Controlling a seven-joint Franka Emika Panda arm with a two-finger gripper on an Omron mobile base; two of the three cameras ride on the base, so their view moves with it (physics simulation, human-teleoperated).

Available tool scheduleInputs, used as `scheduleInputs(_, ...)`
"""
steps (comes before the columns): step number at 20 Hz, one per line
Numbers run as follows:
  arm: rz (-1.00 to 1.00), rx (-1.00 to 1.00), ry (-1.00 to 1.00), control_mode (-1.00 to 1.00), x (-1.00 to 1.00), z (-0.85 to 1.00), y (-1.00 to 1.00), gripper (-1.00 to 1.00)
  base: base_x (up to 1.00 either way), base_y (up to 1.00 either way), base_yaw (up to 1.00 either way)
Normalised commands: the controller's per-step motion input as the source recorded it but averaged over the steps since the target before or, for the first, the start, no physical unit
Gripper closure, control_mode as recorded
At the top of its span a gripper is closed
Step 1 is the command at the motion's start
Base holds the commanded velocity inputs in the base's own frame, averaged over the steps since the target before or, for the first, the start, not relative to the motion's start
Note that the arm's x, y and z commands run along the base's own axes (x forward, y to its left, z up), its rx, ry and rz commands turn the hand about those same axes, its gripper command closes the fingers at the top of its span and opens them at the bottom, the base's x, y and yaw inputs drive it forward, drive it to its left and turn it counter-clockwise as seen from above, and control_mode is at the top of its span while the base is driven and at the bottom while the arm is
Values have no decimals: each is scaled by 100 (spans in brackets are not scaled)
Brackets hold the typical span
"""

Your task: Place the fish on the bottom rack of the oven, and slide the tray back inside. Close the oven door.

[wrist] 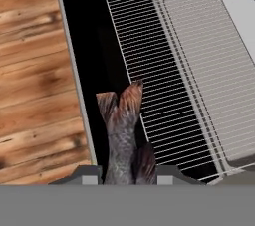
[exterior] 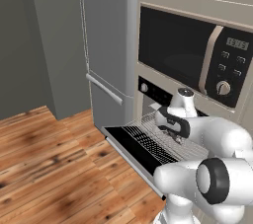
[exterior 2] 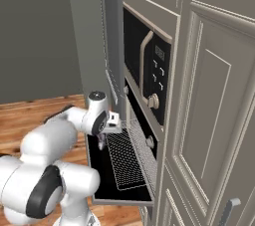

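You are facing the oven (exterior: 148, 100), a black-fronted built-in unit with a knob panel, set under a dark-glass microwave (exterior: 195, 55) and beside a tall grey refrigerator (exterior: 106, 45). The wooden floor (exterior: 49, 168) spreads out to the left of it. The oven door (exterior: 136, 151) hangs fully open, lying flat and level, its black glass inner face turned up and its grey frame along the outer edge. The bottom rack (wrist: 169, 70), a silvery wire grid, is pulled out over the door; in the hand view you can see its fine parallel wires and its rounded frame, with a second stretch of grid beside it running toward the oven mouth. The tool (wrist: 127, 175) hangs above the door, close to the rack's near edge, and its fingers are drawn in narrow around the fish (wrist: 122, 135). The fish is slim and mottled grey-brown, reddish-brown toward the forked tail fin. Its long axis runs along the tool's line of sight: the tail points away from the hand, down toward the door and the rack's edge, while the head end is hidden between the fingers. It hangs clear of the rack, not resting on it.
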Motion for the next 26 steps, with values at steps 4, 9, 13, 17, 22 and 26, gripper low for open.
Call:
scheduleInputs(4,0,-3,3,-100,84,-47,0,100,0,0,0)
scheduleInputs(9,0,-2,1,-100,69,-38,-7,100,0,0,0)
scheduleInputs(13,0,0,0,-100,63,-32,-15,100,0,0,0)
scheduleInputs(17,0,-3,0,-100,64,-54,-1,100,0,0,0)
scheduleInputs(22,0,-4,0,-100,66,-51,0,100,0,0,0)
scheduleInputs(26,0,-1,0,-100,62,-45,-1,100,0,0,0)
